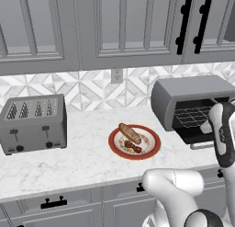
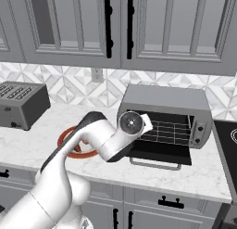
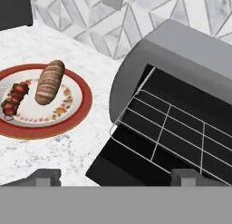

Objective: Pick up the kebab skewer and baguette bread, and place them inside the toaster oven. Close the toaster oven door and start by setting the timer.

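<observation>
The toaster oven [image 1: 183,89] [image 2: 162,97] [image 3: 149,51] stands on the counter with its door [image 1: 198,138] [image 2: 159,154] [image 3: 122,160] folded down flat and the wire rack [image 3: 167,128] bare. Left of it, a red-rimmed plate [image 1: 113,141] [image 3: 82,110] carries the golden baguette bread [image 1: 130,133] [image 3: 50,81] and the kebab skewer [image 1: 133,147] [image 3: 14,98] side by side. My gripper [image 3: 117,177] hovers in front of the oven's left corner, above the lowered door, its fingertips [image 3: 45,176] spread wide with nothing between them. It is open.
A grey four-slot toaster [image 1: 32,122] [image 2: 18,105] sits at the counter's left end. Upper cabinets [image 1: 119,28] hang above the tiled backsplash. A dark cooktop edge [image 2: 227,140] lies right of the oven. My arm hides most of the plate in the right base view.
</observation>
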Robot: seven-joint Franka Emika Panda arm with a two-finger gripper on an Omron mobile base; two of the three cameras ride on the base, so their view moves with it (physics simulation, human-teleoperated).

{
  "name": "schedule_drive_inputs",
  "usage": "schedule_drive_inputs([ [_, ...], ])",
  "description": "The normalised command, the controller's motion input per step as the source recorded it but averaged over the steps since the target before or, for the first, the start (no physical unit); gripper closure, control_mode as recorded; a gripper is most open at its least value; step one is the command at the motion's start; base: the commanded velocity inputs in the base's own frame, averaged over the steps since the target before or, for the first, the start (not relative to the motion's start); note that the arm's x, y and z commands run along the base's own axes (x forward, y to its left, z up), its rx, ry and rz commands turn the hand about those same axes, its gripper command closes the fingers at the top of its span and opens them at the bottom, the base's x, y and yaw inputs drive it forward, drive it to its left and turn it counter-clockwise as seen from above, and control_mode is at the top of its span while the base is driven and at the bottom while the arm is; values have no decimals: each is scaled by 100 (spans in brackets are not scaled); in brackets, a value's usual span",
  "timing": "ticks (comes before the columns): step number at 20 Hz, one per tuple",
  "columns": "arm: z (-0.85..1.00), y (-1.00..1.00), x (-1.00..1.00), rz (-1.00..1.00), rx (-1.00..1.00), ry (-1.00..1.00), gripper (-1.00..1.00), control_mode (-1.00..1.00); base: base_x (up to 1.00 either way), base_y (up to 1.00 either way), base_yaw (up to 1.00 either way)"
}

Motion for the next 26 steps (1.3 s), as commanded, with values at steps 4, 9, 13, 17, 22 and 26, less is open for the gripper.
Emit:
schedule_drive_inputs([
  [4,5,100,-47,-16,0,29,-100,-100,0,0,0],
  [9,-2,100,-21,-21,2,8,-100,-100,0,0,0],
  [13,-3,100,1,-16,7,1,-100,-100,0,0,0],
  [17,-29,100,13,-13,13,16,-100,-100,0,0,0],
  [22,-28,83,28,4,10,25,-100,-100,0,0,0],
  [26,-24,9,26,25,-3,23,-100,-100,0,0,0],
])
